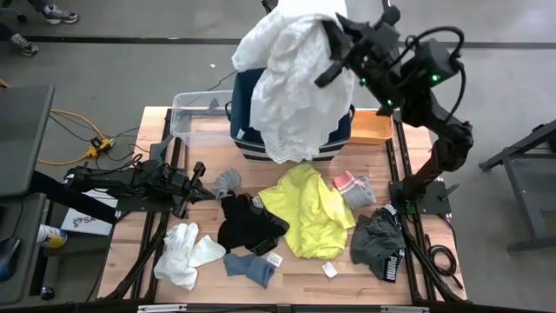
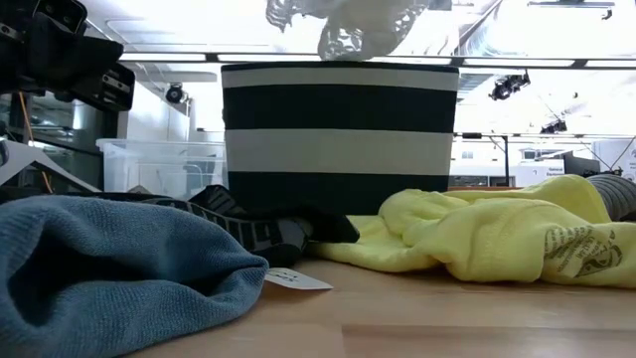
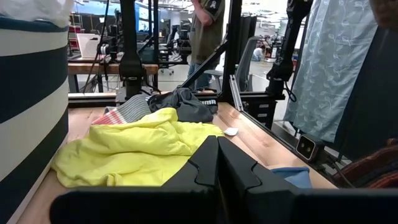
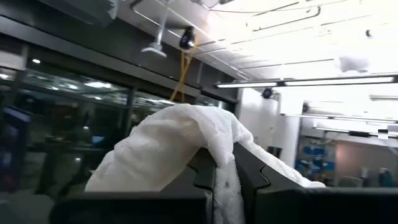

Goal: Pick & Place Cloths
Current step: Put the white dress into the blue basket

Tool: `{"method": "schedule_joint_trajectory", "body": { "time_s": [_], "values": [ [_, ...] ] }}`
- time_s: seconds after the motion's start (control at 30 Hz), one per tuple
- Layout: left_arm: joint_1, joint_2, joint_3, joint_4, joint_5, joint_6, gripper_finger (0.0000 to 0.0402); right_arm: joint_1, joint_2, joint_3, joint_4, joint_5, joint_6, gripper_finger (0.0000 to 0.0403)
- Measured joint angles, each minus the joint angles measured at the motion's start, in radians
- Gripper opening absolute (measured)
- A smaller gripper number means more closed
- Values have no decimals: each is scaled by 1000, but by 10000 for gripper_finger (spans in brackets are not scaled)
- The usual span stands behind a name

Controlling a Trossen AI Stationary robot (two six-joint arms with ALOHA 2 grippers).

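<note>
My right gripper (image 1: 334,48) is raised high above the striped basket (image 1: 334,139) at the far middle of the table. It is shut on the white lace fabric (image 1: 291,78), whose lower end (image 2: 348,35) hangs just above the basket's rim (image 2: 338,68). On the table lie the neon yellow shirt (image 1: 313,209), black socks (image 1: 248,224), white socks (image 1: 187,252), a blue sock (image 1: 252,265), a grey sock (image 1: 228,183), striped socks (image 1: 354,187) and dark grey shorts (image 1: 380,243). My left gripper (image 1: 198,178) waits shut, low at the table's left. My right gripper (image 4: 224,180) pinches a bunched fold of the white lace fabric (image 4: 225,163) between its two fingers. The fingers slant upward toward the ceiling, and the fabric drapes over them. It hangs slack below in a large bundle, lifted clear of the table and the basket.
A clear plastic tub (image 1: 193,113) stands left of the basket and a small orange tray (image 1: 375,126) right of it. Cloths cover the table's middle and near part. Bare wood (image 1: 174,287) shows near the left edge. A person (image 3: 208,31) stands in the room beyond.
</note>
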Motion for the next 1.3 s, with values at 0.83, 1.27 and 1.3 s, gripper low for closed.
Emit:
{"method": "schedule_joint_trajectory", "body": {
  "time_s": [0.83, 1.27, 1.3],
  "values": [
    [0, 0, 0, 0, 0, 0, 1, -318, 64, -2, -674, -337, 242, 11],
    [0, 0, 0, 0, 0, 0, 1, -335, 237, -2, -827, -459, 237, 11],
    [0, 0, 0, 0, 0, 0, 1, -338, 250, -2, -836, -459, 237, 11]
  ]
}}
